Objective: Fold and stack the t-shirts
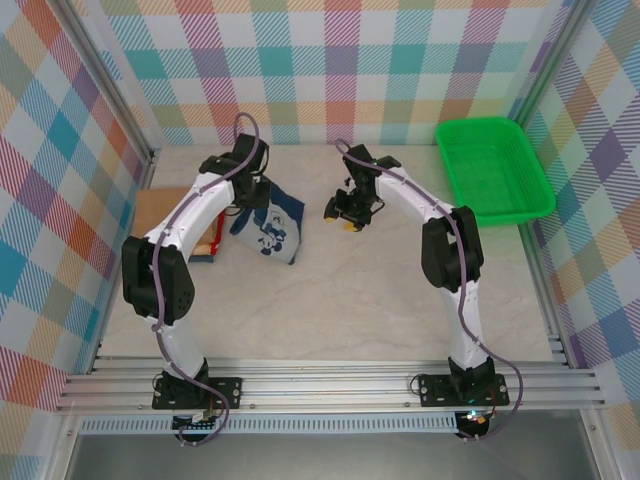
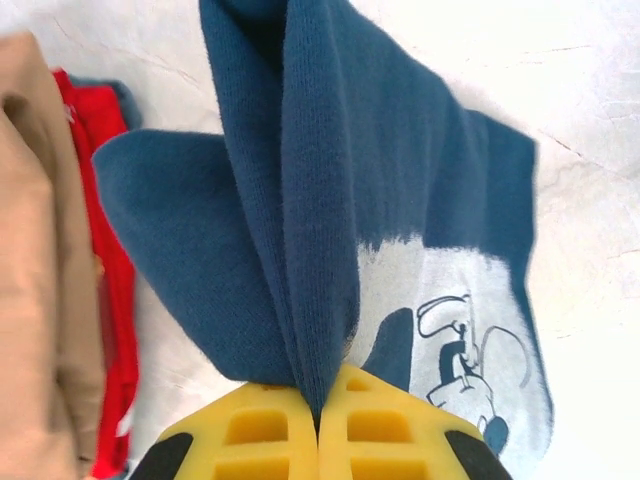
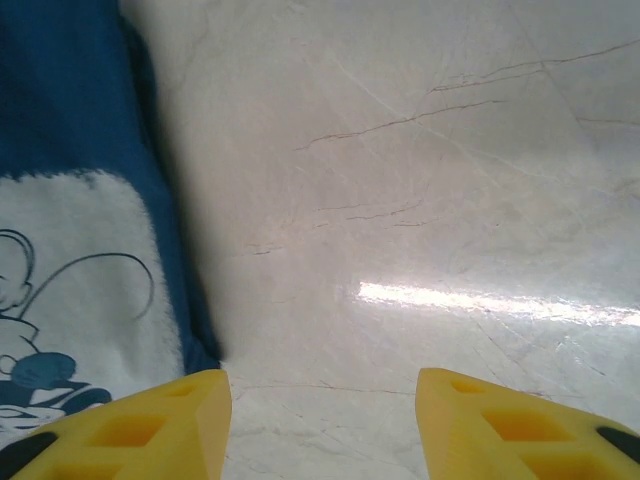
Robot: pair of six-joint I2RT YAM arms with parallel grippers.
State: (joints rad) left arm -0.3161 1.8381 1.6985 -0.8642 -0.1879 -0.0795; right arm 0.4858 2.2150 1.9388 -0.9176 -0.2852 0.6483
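Left wrist view: left claw [image 2: 318,425] pinches the shirt [image 2: 330,200], best laid squarely on the stack [image 2: 50,280] at nine o'clock; right claw [image 3: 322,420] gapes empty.

Navy graphic t-shirt [image 2: 330,200] part-lifted, bunched; tan shirt [image 2: 30,300], red shirt [image 2: 108,260] beside.

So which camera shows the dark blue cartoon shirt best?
The left wrist view: it shows the navy shirt up close, a fold pinched in the shut left gripper. The top view shows it small; the right wrist view catches one edge with some print.
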